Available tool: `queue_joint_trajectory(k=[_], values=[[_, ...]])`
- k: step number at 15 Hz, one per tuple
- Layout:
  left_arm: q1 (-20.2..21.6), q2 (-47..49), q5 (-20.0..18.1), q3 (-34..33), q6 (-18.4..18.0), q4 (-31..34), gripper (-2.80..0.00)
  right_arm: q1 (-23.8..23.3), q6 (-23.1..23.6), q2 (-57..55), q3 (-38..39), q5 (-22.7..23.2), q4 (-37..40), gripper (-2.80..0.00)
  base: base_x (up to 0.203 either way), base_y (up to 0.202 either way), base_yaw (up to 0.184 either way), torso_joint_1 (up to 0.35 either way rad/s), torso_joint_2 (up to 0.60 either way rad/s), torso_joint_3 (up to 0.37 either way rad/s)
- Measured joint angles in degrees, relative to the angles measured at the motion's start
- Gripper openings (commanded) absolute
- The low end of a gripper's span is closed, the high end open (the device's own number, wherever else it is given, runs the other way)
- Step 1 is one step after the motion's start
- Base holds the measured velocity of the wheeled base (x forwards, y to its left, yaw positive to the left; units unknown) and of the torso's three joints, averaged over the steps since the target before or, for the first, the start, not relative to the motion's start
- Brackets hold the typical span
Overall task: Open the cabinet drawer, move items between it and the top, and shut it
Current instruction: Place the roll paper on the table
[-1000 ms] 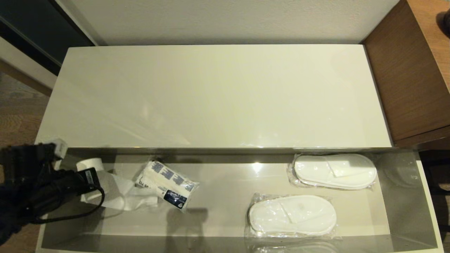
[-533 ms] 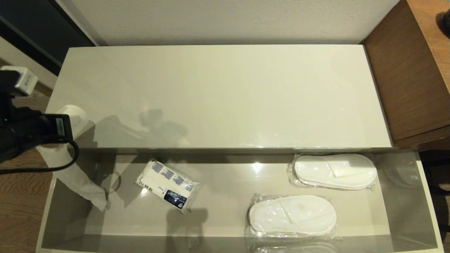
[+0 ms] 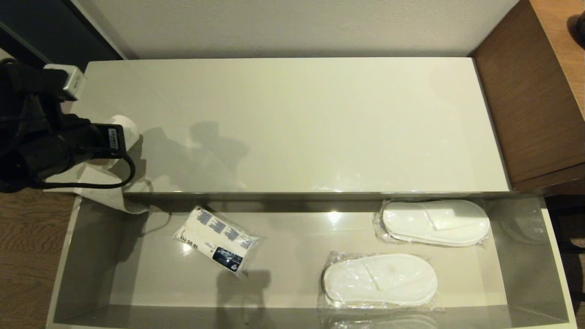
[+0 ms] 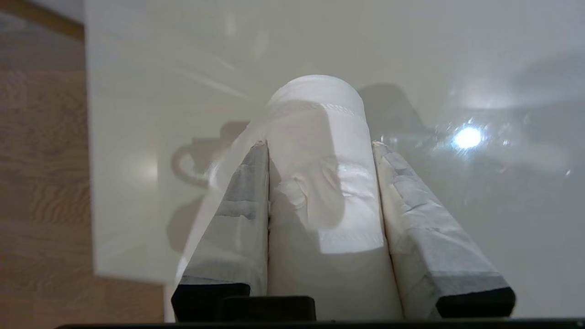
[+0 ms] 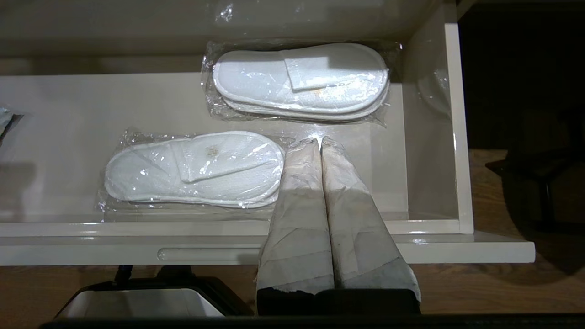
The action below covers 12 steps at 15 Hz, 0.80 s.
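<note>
one tp roll in left gripper over top.

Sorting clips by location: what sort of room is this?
Probably a hotel guest room: sealed disposable slippers and a printed sachet lie in the cabinet drawer, beside a wooden desk.

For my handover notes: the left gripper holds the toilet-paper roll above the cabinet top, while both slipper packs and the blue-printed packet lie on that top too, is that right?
Not quite: in the head view the slipper packs and blue-printed packet lie in the open drawer. The left gripper does hold the toilet-paper roll above the top.
</note>
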State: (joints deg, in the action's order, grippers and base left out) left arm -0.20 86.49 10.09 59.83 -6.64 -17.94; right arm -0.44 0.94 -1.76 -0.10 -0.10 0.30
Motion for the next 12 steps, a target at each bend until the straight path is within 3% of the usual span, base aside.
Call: queue_joint_trajectory(k=[5, 12], values=[[-6.60, 11.43, 6.55, 6.25, 0.43, -3.14, -2.80, 0.04, 0.00, 0.00, 0.00, -0.08, -0.06, -2.80, 0.000, 0.000, 0.000, 0.000, 0.00, 0.000], [-7.87, 17.81, 6.88, 6.73, 2.46, -4.50, -2.80, -0.03, 0.00, 0.00, 0.00, -0.06, -0.06, -2.80, 0.000, 0.000, 0.000, 0.000, 0.00, 0.000]])
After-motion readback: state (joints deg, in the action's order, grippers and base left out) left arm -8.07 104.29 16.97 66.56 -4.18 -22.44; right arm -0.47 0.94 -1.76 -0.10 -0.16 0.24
